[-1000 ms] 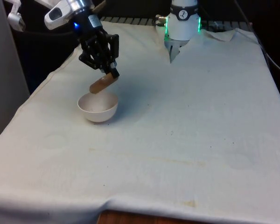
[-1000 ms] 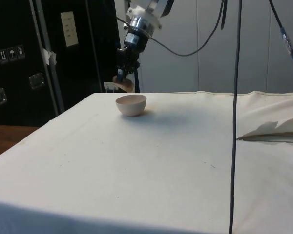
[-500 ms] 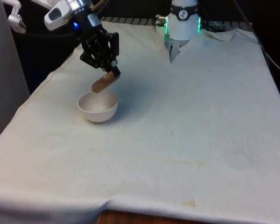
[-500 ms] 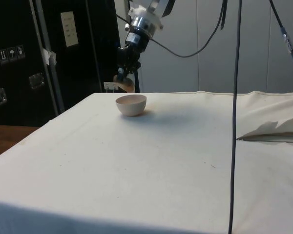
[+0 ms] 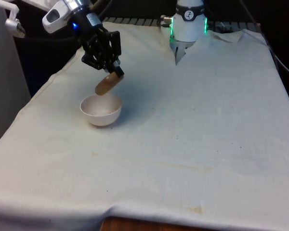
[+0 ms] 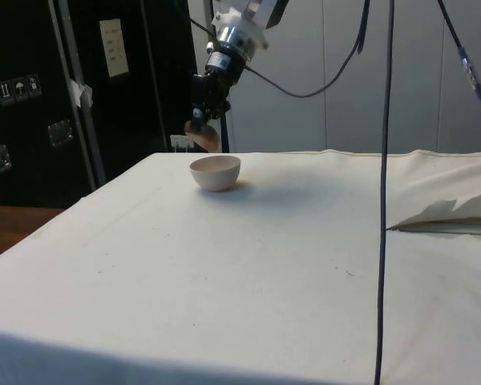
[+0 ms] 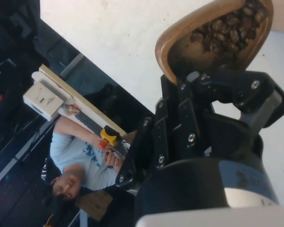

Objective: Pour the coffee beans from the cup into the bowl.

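- The cup (image 5: 107,85) is a small brown one, tipped well over on its side up in the air, mouth angled down toward the bowl (image 5: 100,110).
- Coffee beans (image 7: 229,29) are dark and piled against the cup's lower rim inside.
- The bowl is white and round, sitting upright on the cloth just below the cup, toward the front view's left.

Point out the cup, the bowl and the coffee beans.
cup (image 5: 106,85): front view, its brown side wall.
bowl (image 5: 100,112): front view, its white outer wall.
coffee beans (image 7: 225,29): wrist view, the heap inside the cup.
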You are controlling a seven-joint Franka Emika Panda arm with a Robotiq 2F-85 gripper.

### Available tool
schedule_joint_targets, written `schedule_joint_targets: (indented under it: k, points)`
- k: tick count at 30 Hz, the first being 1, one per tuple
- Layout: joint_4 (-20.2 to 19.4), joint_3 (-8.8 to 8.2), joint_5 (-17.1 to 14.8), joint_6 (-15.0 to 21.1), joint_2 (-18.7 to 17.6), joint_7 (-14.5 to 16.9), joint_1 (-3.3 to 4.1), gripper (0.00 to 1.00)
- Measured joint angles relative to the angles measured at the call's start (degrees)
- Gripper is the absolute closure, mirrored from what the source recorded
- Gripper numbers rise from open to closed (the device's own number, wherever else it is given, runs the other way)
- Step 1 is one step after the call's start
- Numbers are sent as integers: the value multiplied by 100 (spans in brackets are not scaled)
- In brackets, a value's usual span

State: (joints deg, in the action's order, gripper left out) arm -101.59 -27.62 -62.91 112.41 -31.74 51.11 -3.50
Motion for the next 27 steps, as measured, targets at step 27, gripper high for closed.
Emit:
schedule_joint_targets:
  k: [27]
  points:
    - [367, -464, -728, -1134, -367, 143, -86, 99]
